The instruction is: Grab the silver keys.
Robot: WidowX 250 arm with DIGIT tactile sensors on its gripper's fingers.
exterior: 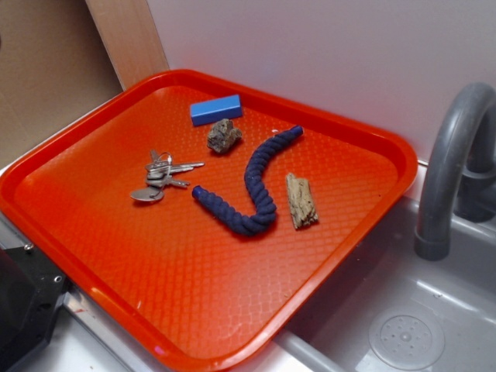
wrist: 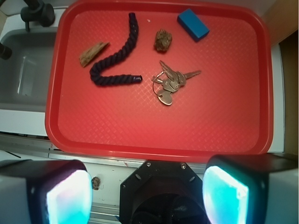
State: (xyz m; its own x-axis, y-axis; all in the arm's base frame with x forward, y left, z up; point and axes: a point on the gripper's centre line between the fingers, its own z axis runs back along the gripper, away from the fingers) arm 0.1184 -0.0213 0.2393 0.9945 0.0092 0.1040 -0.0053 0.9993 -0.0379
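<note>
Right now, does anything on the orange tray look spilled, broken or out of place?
Nothing stands out. The silver keys, blue block, brownish rock lump, dark blue rope and wood scrap all lie flat and apart on the orange plastic tray.

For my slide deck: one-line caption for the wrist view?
Open gripper hovers short of an orange plastic tray holding the silver keys.

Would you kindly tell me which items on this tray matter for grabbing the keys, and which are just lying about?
Belongs to the job:
- silver keys
- gripper, fingers apart, hanging back from the tray

Just lying about:
- blue block
- rock lump
- blue rope
- wood piece
- grey tap
</note>
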